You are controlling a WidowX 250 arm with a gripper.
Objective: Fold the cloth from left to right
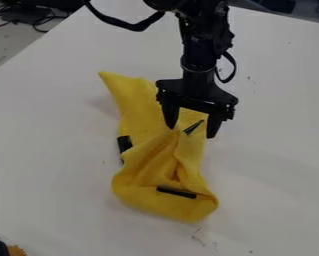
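Note:
The black gripper [192, 129] hangs over the upper middle of the yellow cloth [138, 112], its two fingers spread wide apart. Bunched and creased, the cloth lies on the white table, with one corner pointing to the upper left and a rounded, folded part at the bottom. A raised peak of cloth stands between and just below the fingertips; whether either finger touches it I cannot tell. Dark strips show at the cloth's left edge, on its lower part and near the peak.
The white table [48, 130] spreads around the cloth. Dark cables [38, 20] lie beyond its edge at the upper left. A black and orange item [16, 250] sits at the bottom left corner.

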